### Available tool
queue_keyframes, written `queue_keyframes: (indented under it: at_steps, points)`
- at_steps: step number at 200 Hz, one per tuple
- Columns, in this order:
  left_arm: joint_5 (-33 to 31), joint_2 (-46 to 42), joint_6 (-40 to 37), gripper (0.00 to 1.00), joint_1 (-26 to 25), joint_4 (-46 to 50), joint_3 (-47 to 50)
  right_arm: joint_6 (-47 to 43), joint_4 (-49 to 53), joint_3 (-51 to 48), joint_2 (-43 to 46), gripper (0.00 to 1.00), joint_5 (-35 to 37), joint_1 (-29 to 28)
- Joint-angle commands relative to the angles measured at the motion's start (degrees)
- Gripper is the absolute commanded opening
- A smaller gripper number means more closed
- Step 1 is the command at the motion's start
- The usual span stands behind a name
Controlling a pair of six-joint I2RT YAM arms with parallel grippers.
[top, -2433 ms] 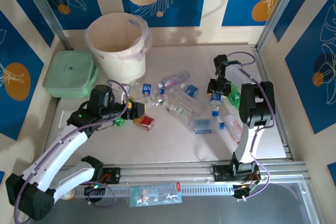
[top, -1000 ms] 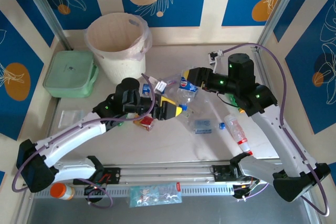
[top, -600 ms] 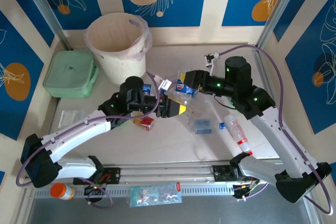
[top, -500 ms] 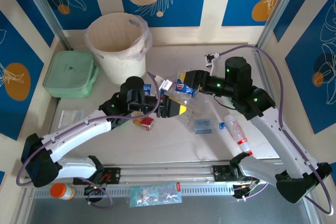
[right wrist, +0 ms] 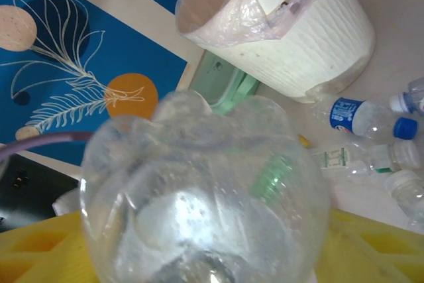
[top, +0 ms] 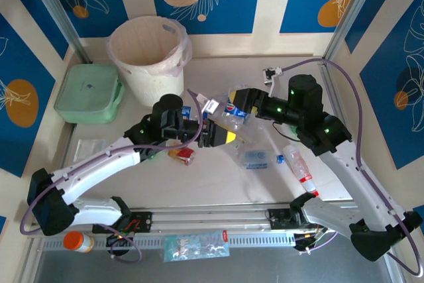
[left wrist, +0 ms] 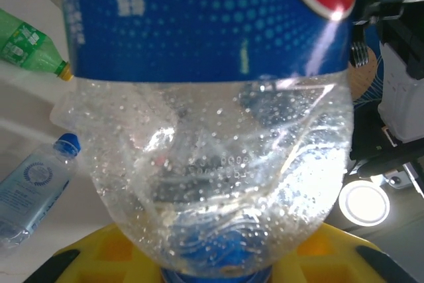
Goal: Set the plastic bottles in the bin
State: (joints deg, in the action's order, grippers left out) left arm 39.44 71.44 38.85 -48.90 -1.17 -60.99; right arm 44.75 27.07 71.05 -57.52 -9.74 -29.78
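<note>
Left gripper (top: pixel 222 136) clamped on Pepsi bottle (top: pixel 232 112) neck end, held between arms; right gripper (top: pixel 244 101) at base (grip or release: cannot tell). Likely handover: left arm nearer bin (top: pixel 158 83).

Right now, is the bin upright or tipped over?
Upright: the bin stands on its base, its lined open mouth facing up in the top view.

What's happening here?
Both arms meet mid-table over one clear Pepsi bottle. The left gripper is shut on its neck end; the bottle's base sits in the right gripper, but whether that one grips it can't be told. More bottles lie on the table, and the cream bin stands far left.
</note>
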Motion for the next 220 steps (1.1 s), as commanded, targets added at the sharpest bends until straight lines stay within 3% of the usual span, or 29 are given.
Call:
queue_keyframes:
  at_steps: [1, 52, 80, 130, 166, 200, 220]
  points:
    - [-4.18, -1.7, -6.68, 0.03, 0.04, 5.43, -4.71, -3.25, 4.87, 2.67, 2.45, 0.82, 2.51, 0.63]
    - [-11.57, -0.96, -10.6, 0.0, 7.97, 15.65, -11.74, -7.16, 6.96, 4.09, 7.54, 0.82, 0.95, 4.24]
    - [-19.38, 1.63, -12.8, 0.0, 13.22, 23.29, -20.16, -8.57, 7.36, 2.96, 9.22, 0.81, -0.01, 4.73]
    - [-33.14, 13.79, -14.38, 0.0, 23.15, 36.59, -42.02, -10.61, 9.55, 1.83, 9.62, 0.8, 0.15, 4.99]
    - [-44.88, 24.9, -10.94, 0.0, 26.51, 46.23, -57.37, -11.6, 10.94, 1.35, 9.72, 0.8, 0.84, 5.26]
    - [-44.47, 36.88, -2.99, 0.0, 30.08, 57.57, -72.78, -11.8, 12.22, 0.86, 9.92, 0.8, 2.98, 5.7]
    - [-43.13, 39.86, 2.28, 0.0, 31.65, 59.47, -74.97, -11.62, 12.13, 0.18, 10.14, 0.79, 3.32, 6.05]
